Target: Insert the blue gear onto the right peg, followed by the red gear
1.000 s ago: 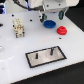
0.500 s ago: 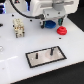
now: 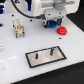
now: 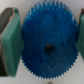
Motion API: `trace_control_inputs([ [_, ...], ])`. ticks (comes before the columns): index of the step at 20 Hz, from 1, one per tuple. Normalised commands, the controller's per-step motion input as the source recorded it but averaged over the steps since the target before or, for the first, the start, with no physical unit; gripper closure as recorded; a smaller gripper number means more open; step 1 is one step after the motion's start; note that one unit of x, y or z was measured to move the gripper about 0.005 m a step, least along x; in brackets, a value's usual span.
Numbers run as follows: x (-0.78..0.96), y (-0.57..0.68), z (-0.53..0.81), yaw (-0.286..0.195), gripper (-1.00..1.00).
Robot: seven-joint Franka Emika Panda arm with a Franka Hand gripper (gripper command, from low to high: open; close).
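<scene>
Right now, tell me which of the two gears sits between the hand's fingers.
The blue gear, the wide flat toothed disc: the wrist view shows a finger on each side of it. The red gear sits apart on the white table, beside the hand.
</scene>
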Motion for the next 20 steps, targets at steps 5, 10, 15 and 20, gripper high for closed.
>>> trace_control_inputs([
  [5, 0.06, 0.0, 0.14, 0.0, 1.0],
  [10, 0.27, 0.0, 0.46, 0.0, 1.0],
  [15, 0.59, -0.08, 0.55, 0.0, 1.0],
  [20, 0.75, -0.15, 0.51, 0.0, 1.0],
])
